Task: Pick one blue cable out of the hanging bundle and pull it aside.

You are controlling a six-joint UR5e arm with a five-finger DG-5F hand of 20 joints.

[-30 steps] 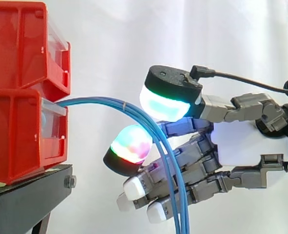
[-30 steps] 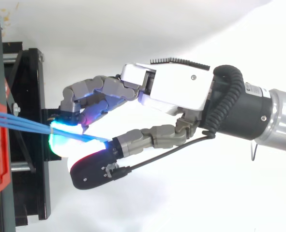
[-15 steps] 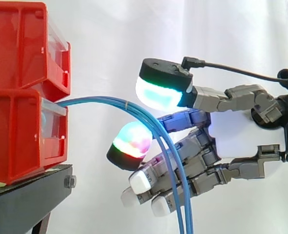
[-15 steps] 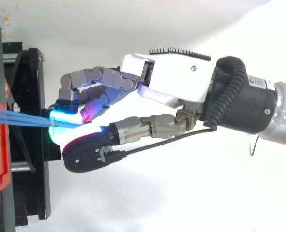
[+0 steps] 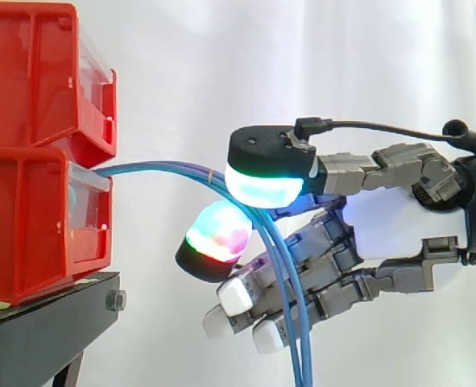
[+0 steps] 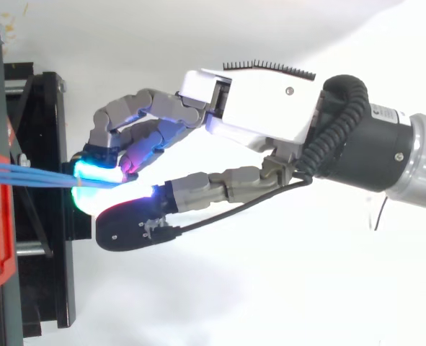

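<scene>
Red bins (image 5: 44,161) sit stacked on the black bench (image 5: 36,330); the blue cables (image 5: 165,167) leave the lower bin, arch rightward and hang down, where the hand (image 5: 399,234) clasps them, thumb pad pressing from above, curled fingers (image 5: 217,240) beneath
</scene>
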